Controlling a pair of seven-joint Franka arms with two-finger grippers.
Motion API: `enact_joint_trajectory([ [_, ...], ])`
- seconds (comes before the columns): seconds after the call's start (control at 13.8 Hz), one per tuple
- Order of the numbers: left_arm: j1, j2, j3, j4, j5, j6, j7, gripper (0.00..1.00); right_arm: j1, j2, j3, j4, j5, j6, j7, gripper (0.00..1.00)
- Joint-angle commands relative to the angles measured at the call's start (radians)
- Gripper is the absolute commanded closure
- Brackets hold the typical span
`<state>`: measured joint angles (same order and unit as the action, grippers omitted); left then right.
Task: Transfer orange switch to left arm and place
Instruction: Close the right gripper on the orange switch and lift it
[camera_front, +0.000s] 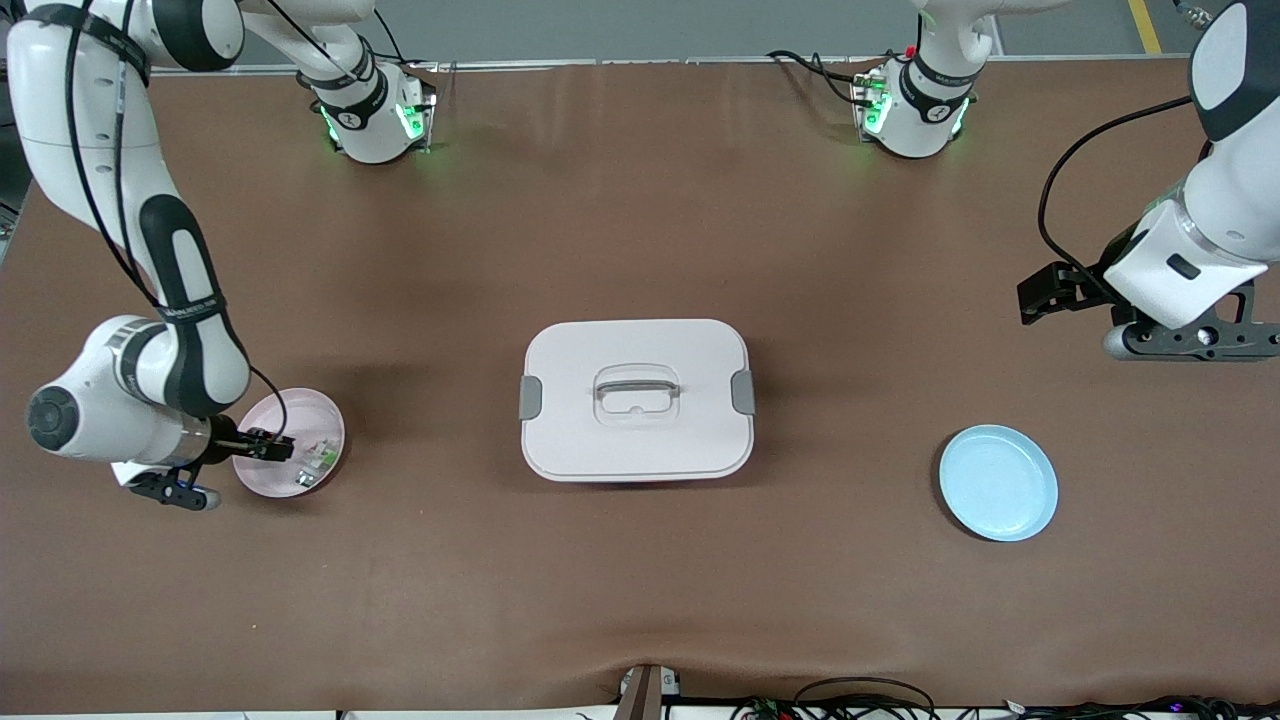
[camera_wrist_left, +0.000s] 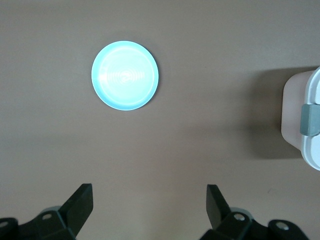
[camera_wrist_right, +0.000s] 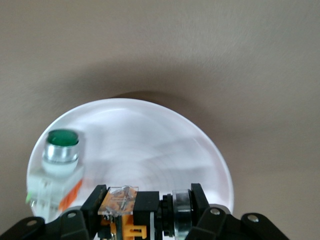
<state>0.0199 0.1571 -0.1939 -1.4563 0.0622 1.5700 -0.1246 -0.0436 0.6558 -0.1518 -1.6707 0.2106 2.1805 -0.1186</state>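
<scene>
You see two white arms, the right arm (camera_front: 150, 290) and left arm (camera_front: 1210, 230), with black joint bands and loose black cables along the links. Green lights glow on both bases. Each ends in a black two-finger gripper: right gripper (camera_front: 270, 446), left gripper (camera_wrist_left: 150, 207), with round screw holes near the fingers.
</scene>
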Motion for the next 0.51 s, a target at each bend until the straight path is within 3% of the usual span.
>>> enact_joint_trajectory([
  [0.0, 0.002, -0.007, -0.004, -0.002, 0.004, -0.008, -0.004, 0.0, -0.028, -0.082, 0.011, -0.012, 0.007, -0.082, -0.16, 0.62],
  [0.22, 0.002, -0.007, -0.004, -0.004, 0.002, -0.008, -0.004, 0.0, -0.028, -0.128, 0.015, -0.006, 0.015, -0.151, -0.364, 0.63],
  [0.43, 0.002, -0.004, -0.004, -0.004, 0.002, -0.008, -0.006, 0.0, -0.025, -0.179, 0.02, -0.006, 0.065, -0.208, -0.507, 0.77],
])
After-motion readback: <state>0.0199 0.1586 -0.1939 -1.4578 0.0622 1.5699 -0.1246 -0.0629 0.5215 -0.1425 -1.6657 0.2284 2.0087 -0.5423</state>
